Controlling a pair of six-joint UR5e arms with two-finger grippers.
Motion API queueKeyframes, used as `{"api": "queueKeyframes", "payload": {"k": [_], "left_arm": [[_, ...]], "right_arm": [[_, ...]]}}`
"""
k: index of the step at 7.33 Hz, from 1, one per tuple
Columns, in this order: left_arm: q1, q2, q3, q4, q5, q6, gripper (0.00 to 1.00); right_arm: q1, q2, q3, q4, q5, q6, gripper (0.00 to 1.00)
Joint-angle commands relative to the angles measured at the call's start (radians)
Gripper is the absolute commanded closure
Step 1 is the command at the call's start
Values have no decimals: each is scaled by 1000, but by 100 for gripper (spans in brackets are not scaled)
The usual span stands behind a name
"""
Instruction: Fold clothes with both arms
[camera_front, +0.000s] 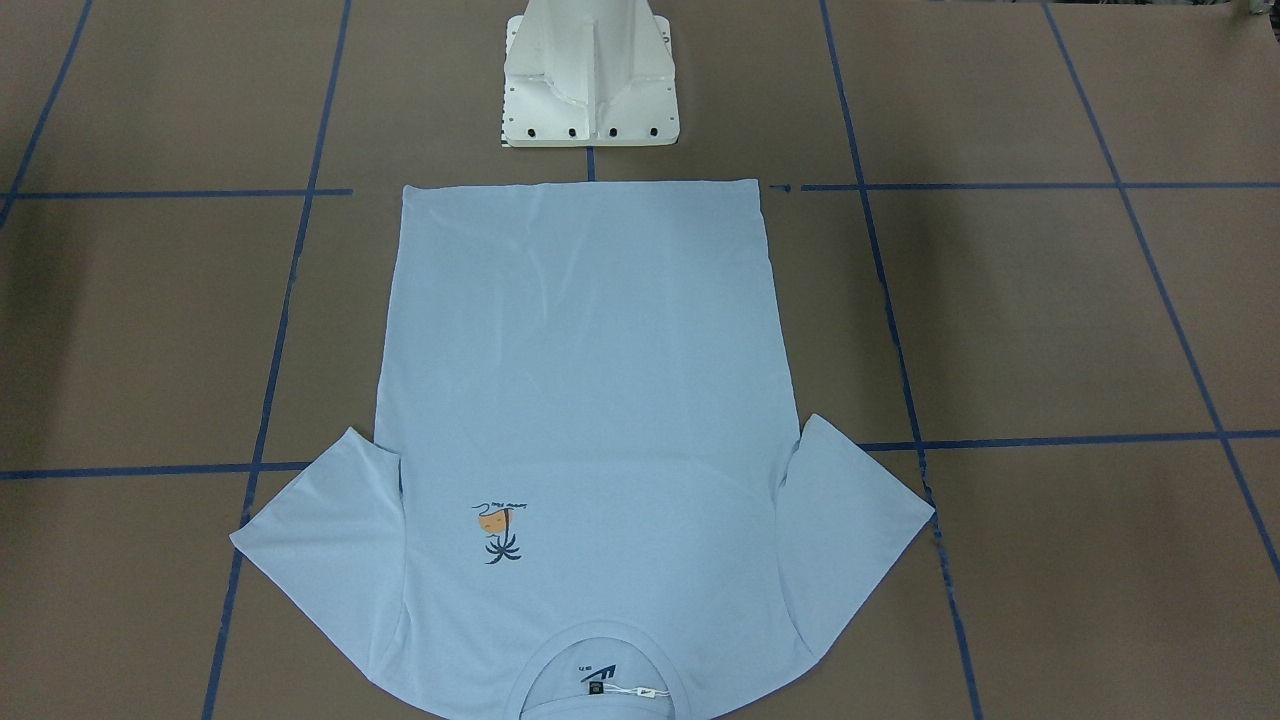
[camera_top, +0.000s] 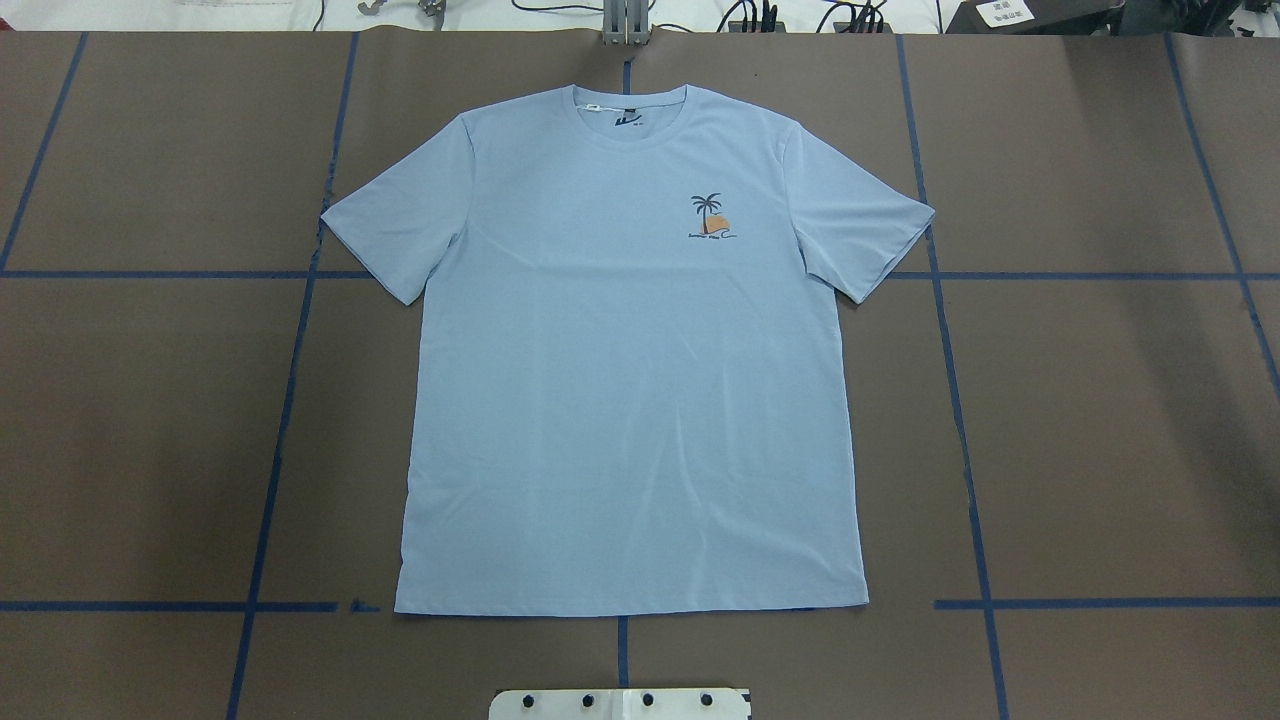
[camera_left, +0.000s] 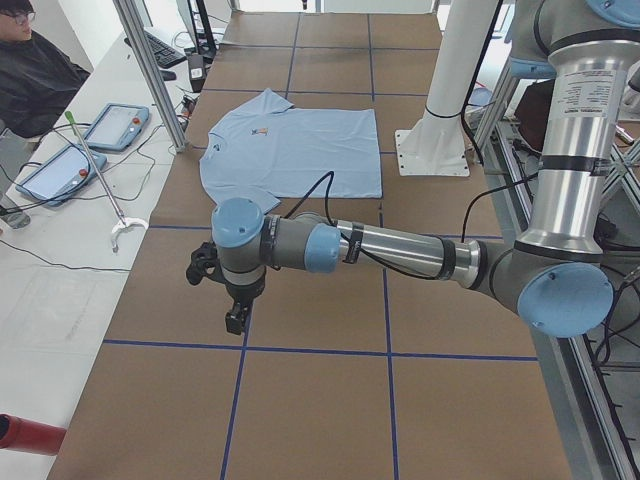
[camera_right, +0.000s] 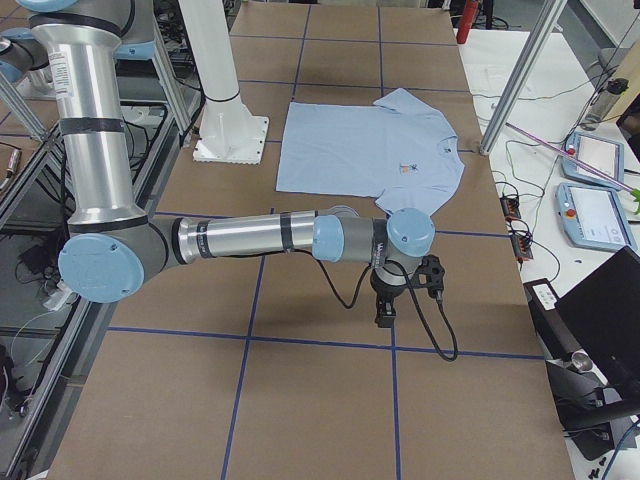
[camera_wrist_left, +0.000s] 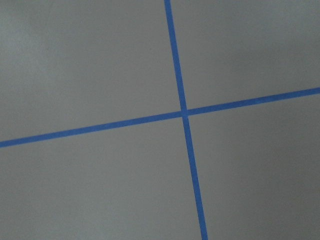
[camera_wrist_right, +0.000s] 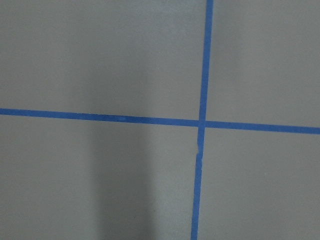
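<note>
The light blue T-shirt (camera_top: 630, 400) lies spread flat, front up, on the brown table, collar (camera_top: 632, 105) at the far side and hem near the robot's base. Its palm tree print (camera_top: 708, 214) shows on the chest. It also shows in the front-facing view (camera_front: 590, 380). The left arm's gripper (camera_left: 237, 318) hangs over bare table well away from the shirt (camera_left: 295, 150); I cannot tell whether it is open or shut. The right arm's gripper (camera_right: 384, 315) hangs likewise away from the shirt (camera_right: 360, 150); I cannot tell its state. Both wrist views show only table and tape.
Blue tape lines (camera_top: 290, 380) mark a grid on the table. The white pedestal base (camera_front: 590, 75) stands just behind the shirt's hem. Tablets (camera_left: 110, 128) and cables lie on the side bench, where an operator (camera_left: 35, 75) sits.
</note>
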Motion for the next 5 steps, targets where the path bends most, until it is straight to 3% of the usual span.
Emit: {"api": "queueKeyframes", "payload": {"k": [1,2,3,5], "left_arm": [[4,-18,5,-117,-107,-5,0],[7,0,-1,-172,-107,-5,0],[10,8,7,-176,-107,-9,0],[12,-22,17,-222,-106,-11,0]], "right_arm": [[-75,1,-42,300,-3,38,0],[-130,6,-81,449,-6,186,0],[-198,54,-112,528,-18,386,0],[-357,145,-144,539,-94,480,0]]}}
